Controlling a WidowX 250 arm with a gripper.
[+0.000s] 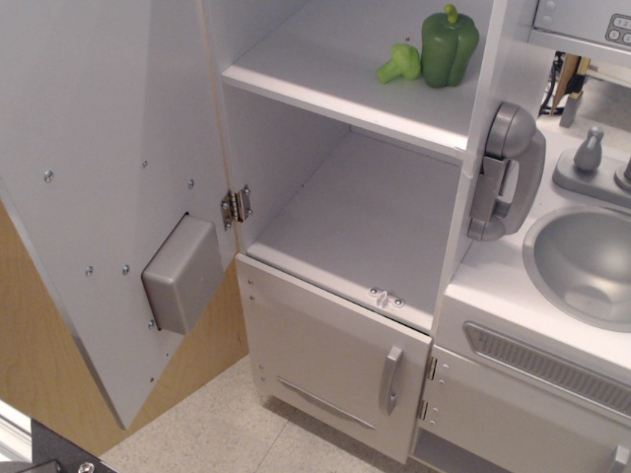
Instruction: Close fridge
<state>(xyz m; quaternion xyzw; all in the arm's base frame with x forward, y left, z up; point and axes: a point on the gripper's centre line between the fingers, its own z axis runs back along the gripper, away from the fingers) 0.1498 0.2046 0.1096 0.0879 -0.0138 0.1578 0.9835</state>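
— Where's the gripper, and is it clenched or released?

— No part of it shows in this view, so its state can't be told. At the bottom left corner there is only a dark edge with a small screw, too little to name.

— Then the fridge?

— The fridge (pixel 345 222) fills the middle: a tall white cabinet with its large door (pixel 104 187) swung wide open to the left, inner face toward the camera. A grey box (pixel 182 273) is mounted on that inner face, low down, and small screws dot the panel. A metal hinge (pixel 237 204) joins the door to the cabinet wall just right of the box.

— What's inside?

— Two white shelves. On the upper shelf (pixel 335 69), far right, a green toy pepper (pixel 449 44) stands upright with a small broccoli (pixel 400 63) touching its left side. The lower shelf (pixel 360 227) is bare, with a small white catch (pixel 384 297) at its near edge.

— And around it?

— Below, the smaller door (pixel 330 360) is shut, its short grey handle (pixel 391 378) on the right. A grey toy phone (pixel 508 172) hangs on the cabinet's right side, and a grey sink (pixel 582 261) with a faucet (pixel 590 153) lies further right.
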